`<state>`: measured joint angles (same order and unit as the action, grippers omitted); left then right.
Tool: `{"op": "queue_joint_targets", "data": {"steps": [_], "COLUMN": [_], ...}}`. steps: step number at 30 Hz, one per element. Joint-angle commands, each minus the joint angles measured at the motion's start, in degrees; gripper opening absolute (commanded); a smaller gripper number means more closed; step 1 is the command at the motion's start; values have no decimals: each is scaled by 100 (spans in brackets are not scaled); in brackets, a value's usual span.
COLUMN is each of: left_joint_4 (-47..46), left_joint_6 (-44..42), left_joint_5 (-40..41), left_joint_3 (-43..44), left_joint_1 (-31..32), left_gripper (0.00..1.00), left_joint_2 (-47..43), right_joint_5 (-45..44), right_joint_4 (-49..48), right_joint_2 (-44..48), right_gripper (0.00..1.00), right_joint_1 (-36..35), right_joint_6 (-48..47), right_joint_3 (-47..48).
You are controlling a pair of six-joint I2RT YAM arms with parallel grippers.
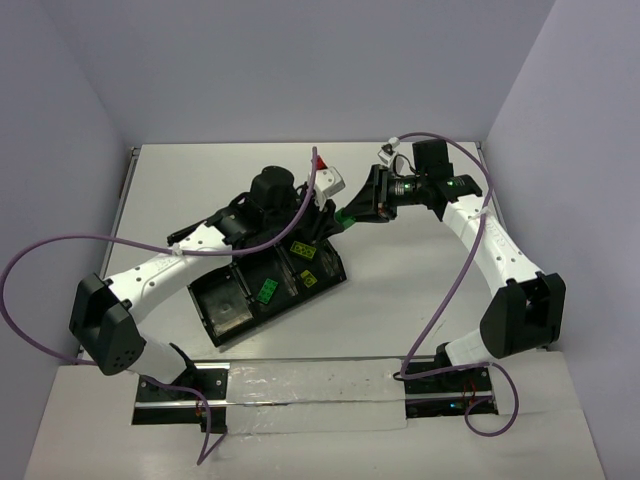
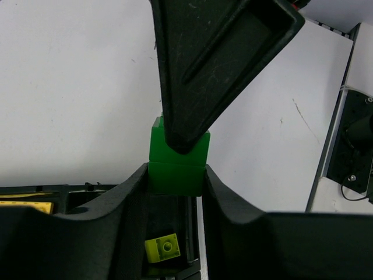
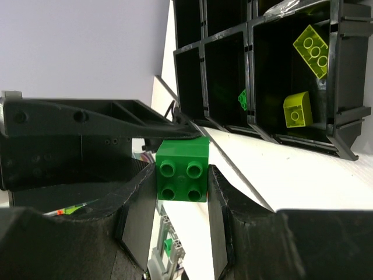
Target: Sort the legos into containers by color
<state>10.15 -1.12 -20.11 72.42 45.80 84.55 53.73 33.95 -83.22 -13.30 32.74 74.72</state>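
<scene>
Left claw and right claw both clamped on green brick. If you tug unevenly, brick likely slips, drops on table, misses tray.

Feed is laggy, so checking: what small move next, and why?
Probably ease the right gripper away from the left gripper to split the green bricks: the left wrist view shows a seam, two stacked, each gripper clamping one.
</scene>
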Motion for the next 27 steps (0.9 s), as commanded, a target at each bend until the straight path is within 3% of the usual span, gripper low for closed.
{"op": "queue_joint_targets", "data": {"steps": [1,3,4,18,27], "left_joint_4": [-199,-231,-251,-559,-342], "left_joint_6": [-46,-54,-58,-2,395], "left_joint_5": [104,136,154,331,571], "left_joint_3": [155,90,40,-649,-896], "left_joint_1": [25,17,16,-1,-1], "left_gripper": [17,1,0,0,0], "left_joint_2": [-36,-93,-130,-588,-925], "right_joint_5": [101,77,73,207,101], "right_joint_4": [-213,-237,-239,-222,-232], "right_joint_2": [9,25,31,358,245], "right_gripper": [0,0,0,0,0], "right_joint_1": [-49,-33,-5,721,768], "right_joint_6": [93,125,130,92,176], "right_joint_3": [149,182,195,184,249]}}
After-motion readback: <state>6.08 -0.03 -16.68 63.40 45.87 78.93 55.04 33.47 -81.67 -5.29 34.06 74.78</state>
